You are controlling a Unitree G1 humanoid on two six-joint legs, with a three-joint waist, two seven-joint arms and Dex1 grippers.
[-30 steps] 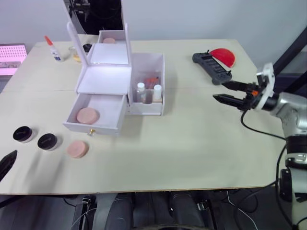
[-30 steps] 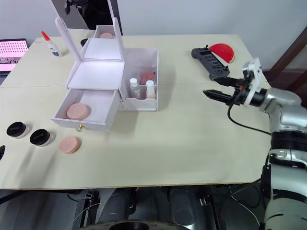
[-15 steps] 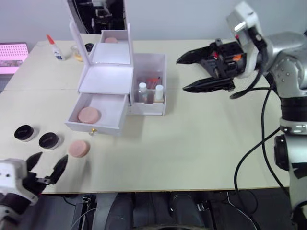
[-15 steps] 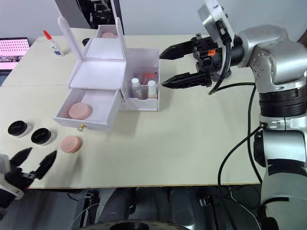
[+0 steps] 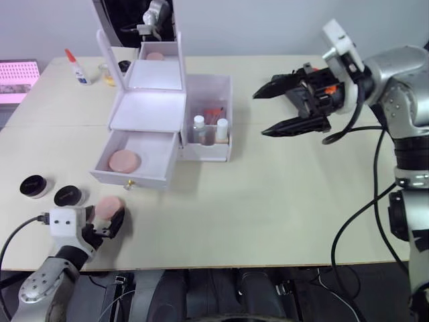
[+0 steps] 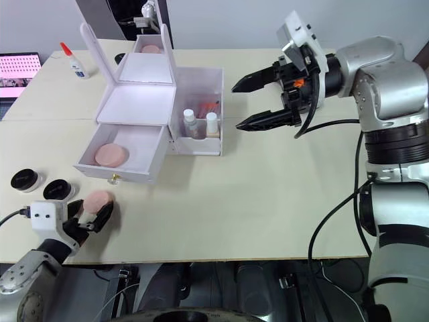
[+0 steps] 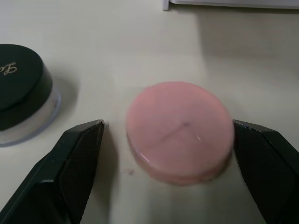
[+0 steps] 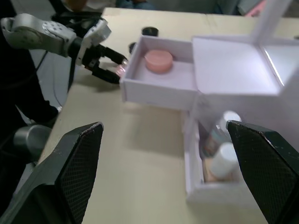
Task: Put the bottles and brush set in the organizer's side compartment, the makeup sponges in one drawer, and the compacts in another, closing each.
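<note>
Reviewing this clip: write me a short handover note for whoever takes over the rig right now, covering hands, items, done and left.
Left hand: open, fingers either side of the loose makeup sponge on the table, not yet closed on it.
Right hand: open, empty, in the air to the right of the organizer.
Side compartment: both bottles stand inside, with red-tipped items behind them that may be the brush set.
Open drawer: one sponge inside.
Compacts: both on the table, left of the loose sponge.
Done: bottles stowed, one sponge in.
Left: second sponge, close that drawer, compacts into the other drawer, close it.
</note>
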